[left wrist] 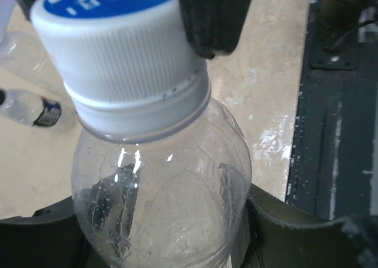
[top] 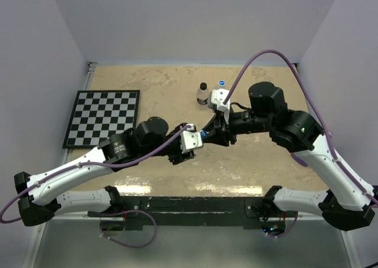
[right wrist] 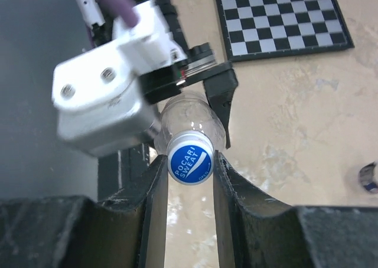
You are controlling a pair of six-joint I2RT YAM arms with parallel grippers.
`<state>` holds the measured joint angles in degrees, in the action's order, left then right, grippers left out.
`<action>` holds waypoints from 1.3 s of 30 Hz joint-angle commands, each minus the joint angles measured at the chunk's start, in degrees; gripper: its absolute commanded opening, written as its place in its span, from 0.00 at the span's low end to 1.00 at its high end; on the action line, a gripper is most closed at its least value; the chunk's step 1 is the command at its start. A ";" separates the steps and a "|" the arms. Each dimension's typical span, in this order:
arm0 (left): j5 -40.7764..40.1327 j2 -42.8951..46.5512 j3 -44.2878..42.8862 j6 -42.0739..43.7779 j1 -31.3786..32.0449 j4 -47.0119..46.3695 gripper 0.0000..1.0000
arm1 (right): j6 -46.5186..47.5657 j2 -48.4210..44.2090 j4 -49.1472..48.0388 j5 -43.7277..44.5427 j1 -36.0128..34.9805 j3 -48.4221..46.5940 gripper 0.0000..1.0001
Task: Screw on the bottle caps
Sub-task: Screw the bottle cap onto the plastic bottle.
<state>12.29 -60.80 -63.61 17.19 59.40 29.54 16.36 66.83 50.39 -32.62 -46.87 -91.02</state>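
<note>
My left gripper [top: 190,141] [left wrist: 159,235] is shut on the body of a clear bottle [left wrist: 159,197] [right wrist: 188,118], held above the table between the two arms. On the bottle's neck sits a white ribbed bottle cap [left wrist: 121,49] with a blue top [right wrist: 189,160]. My right gripper [top: 205,133] [right wrist: 189,162] is shut on that cap, one finger [right wrist: 155,179] pressing each side. A second bottle [top: 203,94] with a dark cap is at the back of the table. A clear bottle with a blue cap [top: 221,83] stands just beside it.
A checkerboard [top: 103,117] [right wrist: 277,17] lies flat at the left of the table. In the left wrist view a small bottle [left wrist: 26,107] shows on the tan table surface at the left. The table's dark front rail [left wrist: 339,103] runs close by.
</note>
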 commanded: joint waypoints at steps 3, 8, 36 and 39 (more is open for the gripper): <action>-35.44 -0.55 0.77 -1.20 12.65 -17.93 0.00 | -24.95 0.23 -9.96 13.01 -0.33 10.15 0.00; -53.31 -4.41 2.17 0.91 20.40 -26.36 0.00 | -35.42 -3.01 -17.16 18.55 -0.33 17.80 0.00; -24.34 0.59 12.29 -16.66 7.49 -33.49 0.00 | -36.22 -10.57 -33.95 22.25 -0.32 22.64 0.54; -24.51 0.24 12.64 -16.66 7.49 -33.49 0.00 | -35.96 -11.28 -34.57 22.51 -0.24 23.61 0.38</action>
<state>-15.05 -60.66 -50.87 1.85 66.70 0.84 -19.86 57.14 19.79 -13.10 -47.51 -68.60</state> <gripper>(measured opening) 0.602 0.476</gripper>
